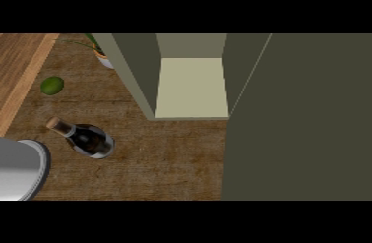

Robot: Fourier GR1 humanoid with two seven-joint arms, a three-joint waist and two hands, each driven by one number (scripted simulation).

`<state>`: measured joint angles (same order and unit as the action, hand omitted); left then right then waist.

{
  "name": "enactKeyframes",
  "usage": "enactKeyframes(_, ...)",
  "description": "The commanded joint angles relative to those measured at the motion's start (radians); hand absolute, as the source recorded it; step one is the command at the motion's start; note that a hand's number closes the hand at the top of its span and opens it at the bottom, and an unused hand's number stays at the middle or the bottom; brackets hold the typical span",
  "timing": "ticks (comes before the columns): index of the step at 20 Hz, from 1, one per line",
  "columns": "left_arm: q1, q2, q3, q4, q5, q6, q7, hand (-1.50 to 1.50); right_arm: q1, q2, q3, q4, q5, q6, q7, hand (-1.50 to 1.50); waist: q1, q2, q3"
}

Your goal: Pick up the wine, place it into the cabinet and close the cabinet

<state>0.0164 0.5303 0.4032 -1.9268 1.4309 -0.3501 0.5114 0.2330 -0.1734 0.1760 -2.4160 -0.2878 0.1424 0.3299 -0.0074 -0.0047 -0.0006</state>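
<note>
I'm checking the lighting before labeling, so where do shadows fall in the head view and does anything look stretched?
Head view: the open cabinet has a bright lit floor, its door a flat dark slab; the wine bottle looks foreshortened from above, with no strong shadow on the counter; no glare.

Brown mottled counter (167, 158), wooden edge (25, 75)

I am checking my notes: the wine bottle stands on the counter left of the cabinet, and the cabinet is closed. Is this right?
Not fully. The head view shows the cabinet open, its pale shelf visible. The wine bottle does stand on the counter to its left.
</note>
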Motion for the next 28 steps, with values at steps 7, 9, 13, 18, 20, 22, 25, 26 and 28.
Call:
enactKeyframes(7,0.017,0.131,0.161,0.005,0.091,0.048,0.081,-1.5,0.102,-0.002,0.043,-0.224,-0.028,-0.029,0.063,-1.5,-0.004,-0.007,0.0)
enactKeyframes(9,0.042,0.114,0.152,-0.032,0.095,0.059,0.088,-1.5,0.055,-0.021,0.01,-0.24,-0.056,-0.051,0.113,-1.5,0.007,-0.006,0.0)
enactKeyframes(13,0.032,0.125,0.186,-0.025,0.1,0.098,0.082,-1.5,0.038,-0.003,0.035,-0.198,-0.031,-0.054,0.074,-1.5,0.012,-0.006,0.0)
enactKeyframes(18,-0.02,0.102,0.195,0.07,0.038,0.04,0.042,-1.5,0.064,-0.023,0.028,-0.201,-0.034,-0.032,0.047,-1.5,-0.013,0.0,0.0)
enactKeyframes(20,0.038,0.08,0.191,0.042,0.033,0.011,0.061,-1.5,0.084,-0.026,0.018,-0.219,-0.045,-0.036,0.051,-1.5,-0.006,-0.003,-0.001)
enactKeyframes(22,0.032,0.075,0.206,0.07,-0.015,0.023,0.036,-1.5,0.085,-0.023,0.056,-0.205,-0.018,-0.026,0.033,-1.5,-0.009,-0.002,-0.001)
enactKeyframes(25,-0.014,0.091,0.201,0.105,-0.057,0.055,0.027,-1.5,0.071,-0.026,0.019,-0.185,-0.05,-0.03,0.031,-1.5,-0.018,0.002,0.0)
enactKeyframes(26,-0.007,0.065,0.164,0.116,-0.122,0.024,0.016,-1.5,0.07,-0.003,0.048,-0.168,-0.031,-0.035,0.01,-1.5,-0.022,0.005,0.0)
enactKeyframes(28,0.006,0.051,0.152,0.105,-0.141,0.019,0.02,-1.5,0.114,-0.031,-0.016,-0.19,-0.109,-0.009,0.007,-1.5,-0.024,0.003,0.001)
